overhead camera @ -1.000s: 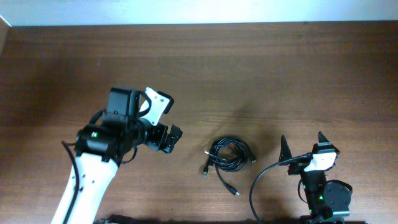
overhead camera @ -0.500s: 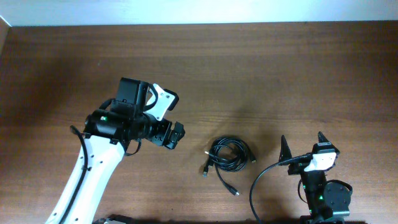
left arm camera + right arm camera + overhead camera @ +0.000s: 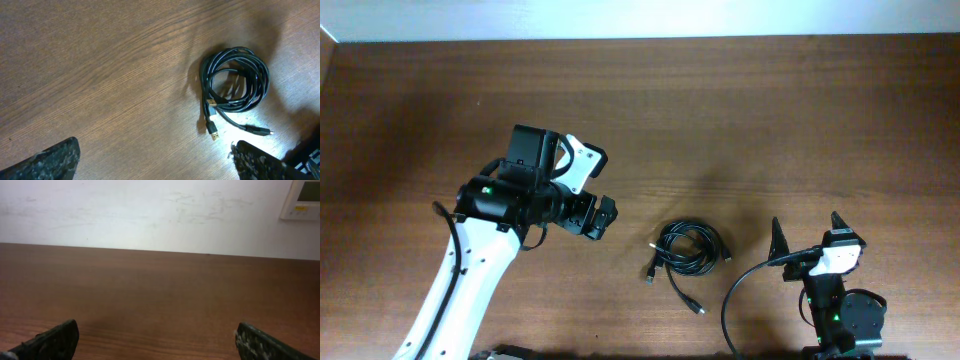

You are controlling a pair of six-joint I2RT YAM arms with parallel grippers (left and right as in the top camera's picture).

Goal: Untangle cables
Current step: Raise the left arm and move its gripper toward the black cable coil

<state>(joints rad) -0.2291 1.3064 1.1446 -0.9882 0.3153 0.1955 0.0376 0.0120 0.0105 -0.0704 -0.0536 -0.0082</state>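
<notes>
Overhead: your left gripper (image 3: 598, 218) crept toward cable (image 3: 690, 248) a second ago, then halted; jaws wide apart, nothing held. Cable lies coiled on table (image 3: 770, 120) between grippers, untouched. Right gripper (image 3: 806, 228) parked, jaws spread. Untangling not begun

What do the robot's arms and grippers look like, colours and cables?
Left arm: long white link, black joints, white wrist bracket, green light. Right arm: black, white bracket, green light, looping black cable. The left gripper and right gripper have dark, speckled fingers.
</notes>
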